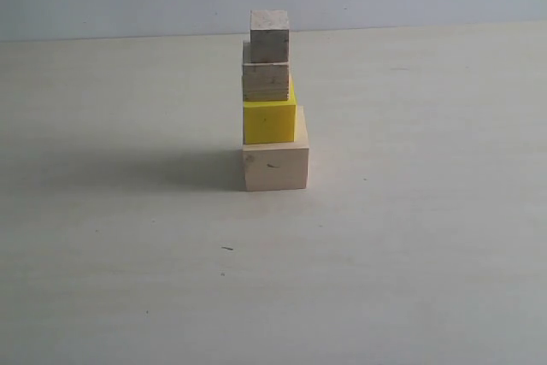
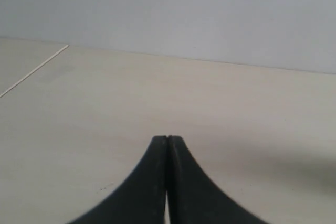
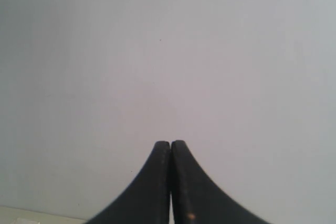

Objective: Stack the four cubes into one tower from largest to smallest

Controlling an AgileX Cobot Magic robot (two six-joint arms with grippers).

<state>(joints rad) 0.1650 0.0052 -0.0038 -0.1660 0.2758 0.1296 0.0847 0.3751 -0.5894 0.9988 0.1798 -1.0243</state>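
The left claw (image 2: pixel 167 139) and right claw (image 3: pixel 170 142) are sitting pinched closed, gripping nothing, while the tower (image 1: pixel 273 108) is standing mid-frame on the counter (image 1: pixel 410 237), rising through large wood cube (image 1: pixel 275 167), yellow cube (image 1: pixel 268 123), small wood cube (image 1: pixel 266 81), smallest cube (image 1: pixel 269 36).
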